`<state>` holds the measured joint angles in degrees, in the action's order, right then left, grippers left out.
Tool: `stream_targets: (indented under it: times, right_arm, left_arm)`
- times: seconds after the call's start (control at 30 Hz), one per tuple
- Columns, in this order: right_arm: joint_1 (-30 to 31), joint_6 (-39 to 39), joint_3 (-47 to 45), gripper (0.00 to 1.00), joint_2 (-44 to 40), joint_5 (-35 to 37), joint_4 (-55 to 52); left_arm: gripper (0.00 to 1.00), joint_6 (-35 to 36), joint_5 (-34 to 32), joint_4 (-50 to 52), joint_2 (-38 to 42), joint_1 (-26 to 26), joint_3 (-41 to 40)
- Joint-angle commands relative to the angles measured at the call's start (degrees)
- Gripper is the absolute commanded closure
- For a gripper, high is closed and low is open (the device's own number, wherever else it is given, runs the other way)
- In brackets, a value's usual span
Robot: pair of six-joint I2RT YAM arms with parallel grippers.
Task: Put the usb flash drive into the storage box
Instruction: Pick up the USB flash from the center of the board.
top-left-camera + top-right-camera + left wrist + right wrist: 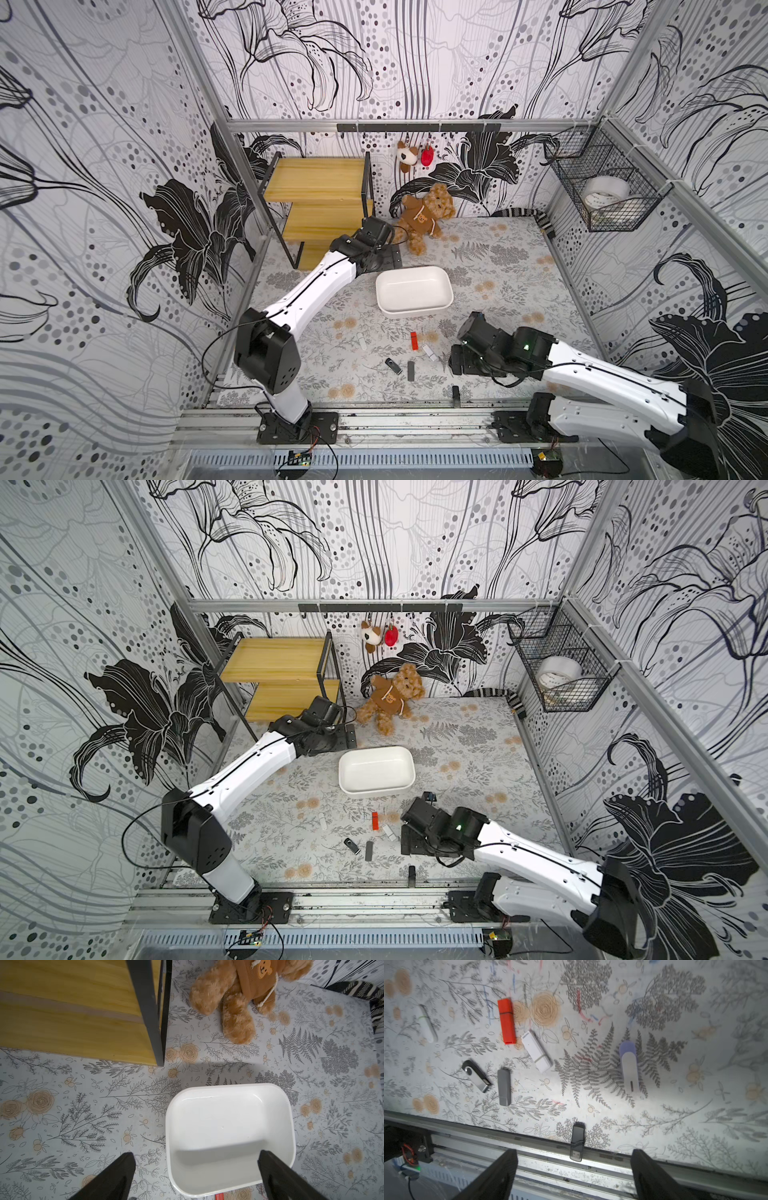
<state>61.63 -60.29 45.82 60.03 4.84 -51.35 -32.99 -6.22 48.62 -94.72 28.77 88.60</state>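
Left tool (195, 1153), right tool (573, 1151) wide; tape roll (604, 191) in basket (611, 225); drives (507, 1021) outside storage box (218, 1115)

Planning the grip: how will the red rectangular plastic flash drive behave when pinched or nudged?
The red rectangular plastic flash drive looks rigid and flat-sided, so it probably won't roll or bend. It seems small and light; a nudge may slide it into the white rectangular flash drive close beside it.

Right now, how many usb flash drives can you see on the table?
7, all outside the storage box: white-green, red, white, black swivel, grey, lavender, and black at the table's front edge. More may hide under the left arm.
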Motion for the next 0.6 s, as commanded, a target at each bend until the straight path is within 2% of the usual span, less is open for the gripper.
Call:
stream_targets:
  times: [0.0,0.2,0.33,0.4,0.53,0.57]
  right_arm:
    - [8.88,-14.3,-0.05,0.14,3.76,3.7,-1.01]
    - [12.94,-18.72,-0.86,0.16,6.9,3.34,1.54]
    - [13.52,-19.82,-2.22,0.26,8.28,2.78,4.55]
    - [13.52,-20.43,-2.32,0.35,9.1,3.14,4.57]
    - [13.59,-20.23,-2.33,0.35,10.9,3.11,4.76]
    - [13.52,-20.65,-5.1,0.36,12.23,4.09,6.61]
  left_arm:
    - [0.02,-2.1,-0.51,0.27,5.1,-0.11,-7.82]
    - [0.02,-3.04,-0.29,-0.26,9.89,-0.08,-13.87]
    - [0.02,-3.18,-0.18,-0.06,11.0,-0.09,-15.52]
    - [0.02,-3.44,-0.26,0.22,11.3,-0.12,-16.11]
    - [0.02,-3.9,-1.12,1.28,11.9,-0.12,-17.36]
    - [0.02,-4.87,-0.4,0.73,13.72,-0.12,-21.63]
